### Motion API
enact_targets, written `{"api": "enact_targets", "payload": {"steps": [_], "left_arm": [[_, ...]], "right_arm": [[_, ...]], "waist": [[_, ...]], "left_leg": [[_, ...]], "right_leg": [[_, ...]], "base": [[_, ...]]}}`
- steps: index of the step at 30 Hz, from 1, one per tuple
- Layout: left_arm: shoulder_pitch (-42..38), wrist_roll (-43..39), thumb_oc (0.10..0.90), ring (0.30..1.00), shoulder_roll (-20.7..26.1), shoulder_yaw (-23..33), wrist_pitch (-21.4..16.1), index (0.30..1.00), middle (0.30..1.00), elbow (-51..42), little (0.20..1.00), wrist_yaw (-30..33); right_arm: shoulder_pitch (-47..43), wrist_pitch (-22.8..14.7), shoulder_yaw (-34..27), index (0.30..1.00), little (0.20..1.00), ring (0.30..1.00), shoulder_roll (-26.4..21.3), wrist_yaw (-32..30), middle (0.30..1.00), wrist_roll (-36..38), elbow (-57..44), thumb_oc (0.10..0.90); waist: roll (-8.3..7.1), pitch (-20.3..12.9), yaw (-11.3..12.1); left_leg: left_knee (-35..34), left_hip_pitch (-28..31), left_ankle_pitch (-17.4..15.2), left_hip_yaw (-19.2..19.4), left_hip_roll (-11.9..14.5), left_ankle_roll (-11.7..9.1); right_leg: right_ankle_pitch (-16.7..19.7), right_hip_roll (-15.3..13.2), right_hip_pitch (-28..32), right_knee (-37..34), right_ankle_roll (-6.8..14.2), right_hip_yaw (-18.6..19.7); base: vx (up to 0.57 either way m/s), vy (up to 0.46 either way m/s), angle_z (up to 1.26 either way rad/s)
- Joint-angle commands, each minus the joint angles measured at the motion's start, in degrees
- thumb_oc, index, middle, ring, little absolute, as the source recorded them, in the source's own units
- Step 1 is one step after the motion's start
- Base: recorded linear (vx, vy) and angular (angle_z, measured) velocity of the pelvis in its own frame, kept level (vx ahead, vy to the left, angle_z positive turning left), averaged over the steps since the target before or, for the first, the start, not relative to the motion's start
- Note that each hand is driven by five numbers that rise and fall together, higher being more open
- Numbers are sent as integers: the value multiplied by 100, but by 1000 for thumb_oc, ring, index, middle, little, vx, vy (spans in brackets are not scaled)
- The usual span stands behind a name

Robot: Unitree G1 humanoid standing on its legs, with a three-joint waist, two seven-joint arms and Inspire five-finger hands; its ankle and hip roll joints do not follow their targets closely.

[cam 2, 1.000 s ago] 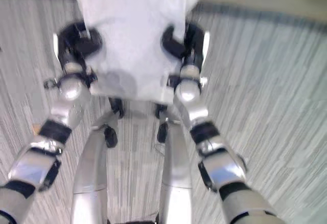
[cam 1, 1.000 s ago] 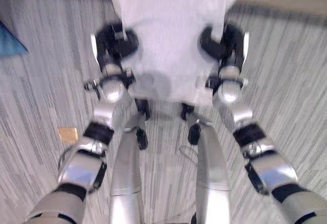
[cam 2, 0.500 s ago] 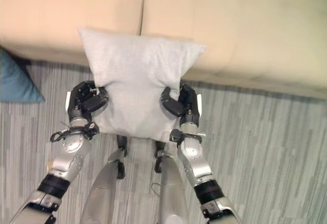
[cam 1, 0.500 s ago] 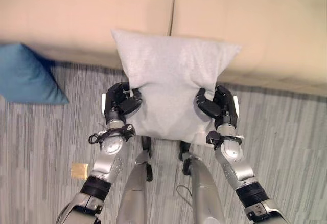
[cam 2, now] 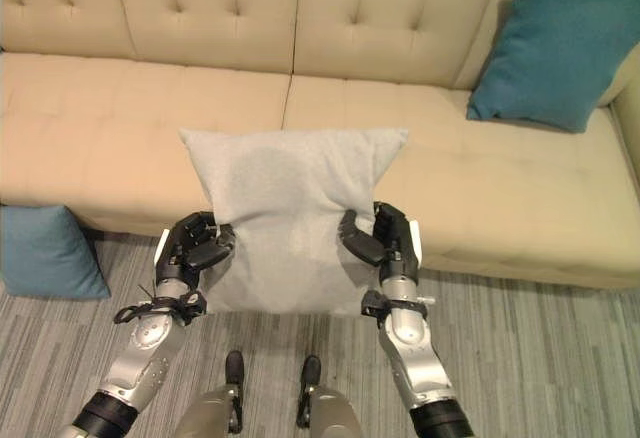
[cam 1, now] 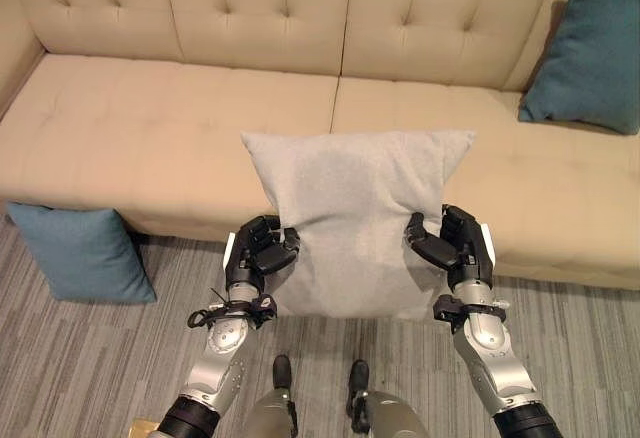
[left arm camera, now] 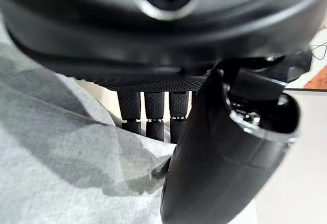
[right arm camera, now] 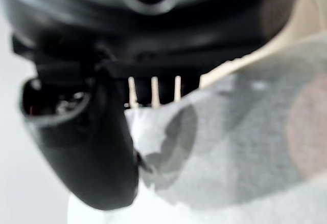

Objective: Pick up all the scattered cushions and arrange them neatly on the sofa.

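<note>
Left eye view: the grey cushion (cam 1: 355, 223) is hanging upright before the sofa (cam 1: 170, 118), whose middle seat is lying bare behind it. The left hand (cam 1: 255, 255) and right hand (cam 1: 452, 248) are pinching its side edges, fingers apparently curled behind.

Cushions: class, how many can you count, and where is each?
3. A grey cushion held by the left hand and right hand; a teal one on the sofa; another on the floor. Others may be hidden.
</note>
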Motion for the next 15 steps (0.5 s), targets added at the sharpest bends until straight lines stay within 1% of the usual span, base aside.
{"api": "enact_targets", "payload": {"steps": [1, 3, 4, 6, 7, 8, 9, 10, 11, 12, 14, 15], "left_arm": [[-202, 204, 400, 300, -108, -97, -513, 300, 300, -617, 300, -415], [-111, 217, 400, 300, -85, -112, -496, 300, 300, -653, 300, -444], [-57, 265, 400, 300, -57, -106, -472, 300, 300, -677, 300, -453], [57, 289, 400, 300, -7, -79, -447, 300, 300, -753, 300, -485], [61, 288, 400, 300, -5, -78, -446, 300, 300, -755, 300, -486], [126, 264, 400, 300, 58, -54, -406, 300, 300, -797, 300, -521], [150, 284, 400, 300, 111, -39, -392, 300, 300, -842, 300, -510], [151, 284, 400, 300, 112, -36, -390, 300, 300, -844, 300, -510], [157, 296, 400, 300, 131, -28, -397, 300, 300, -863, 300, -515], [161, 353, 400, 300, 146, -29, -414, 300, 300, -867, 300, -525], [139, 355, 400, 300, 145, -30, -428, 300, 300, -880, 300, -529], [141, 354, 400, 300, 135, -33, -423, 300, 300, -887, 300, -537]], "right_arm": [[-274, -680, 215, 300, 300, 300, 259, 368, 300, 14, -887, 400], [-229, -647, 211, 300, 300, 300, 279, 409, 300, -18, -923, 400], [-208, -616, 213, 300, 300, 300, 295, 437, 300, -61, -935, 400], [-178, -597, 238, 300, 300, 300, 339, 500, 300, -79, -954, 400], [-174, -595, 238, 300, 300, 300, 340, 500, 300, -79, -956, 400], [-194, -558, 260, 300, 300, 300, 379, 585, 300, -98, -968, 400], [-231, -549, 296, 300, 300, 300, 402, 618, 300, -108, -995, 400], [-233, -548, 298, 300, 300, 300, 403, 618, 300, -108, -996, 400], [-255, -545, 309, 300, 300, 300, 435, 620, 300, -122, -1012, 400], [-267, -562, 359, 300, 300, 300, 501, 658, 300, -149, -1039, 400], [-318, -545, 395, 300, 300, 300, 491, 672, 300, -189, -1020, 400], [-357, -536, 426, 300, 300, 300, 477, 675, 300, -196, -1007, 400]], "waist": [[-106, -828, 58], [-138, -902, 77], [-161, -942, 91], [-157, -962, 155], [-163, -961, 172], [-128, -939, 176], [-106, -890, 165], [-114, -892, 176], [-80, -867, 174], [-21, -824, 176], [30, -797, 164], [26, -800, 153]], "left_leg": [[-700, 132, 48, -32, 39, 38], [-646, 249, -33, -43, -52, 99], [-649, 370, -119, 15, -64, 158], [-644, 564, -269, 82, -135, 295], [-646, 572, -273, 101, -135, 299], [-666, 731, -371, 170, -159, 443], [-650, 789, -424, 220, -182, 538], [-646, 785, -428, 236, -188, 544], [-648, 838, -479, 260, -192, 606], [-667, 987, -565, 284, -202, 689], [-706, 1129, -650, 266, -223, 729], [-728, 1204, -707, 268, -260, 736]], "right_leg": [[-385, 27, 623, -155, 637, -108], [-384, -68, 757, -159, 702, -30], [-376, -135, 800, -131, 750, 7], [-342, -262, 757, 156, 839, 133], [-352, -269, 746, 177, 843, 153], [-194, -362, 547, 865, 973, 253], [-21, -423, 361, 1289, 1060, 320], [-33, -433, 337, 1320, 1067, 340], [20, -453, 189, 1608, 1100, 386], [137, -494, -134, 1984, 1116, 354], [88, -501, -388, 1887, 1041, 252], [42, -506, -440, 1635, 995, 184]], "base": [[306, 147, -61], [328, 183, -45], [261, 207, -32], [190, 184, -38], [173, 212, -46], [150, 229, -39], [148, 231, -38], [68, 135, -38], [102, 135, -38], [142, 156, -28], [162, 81, -13], [191, 16, -14]]}}
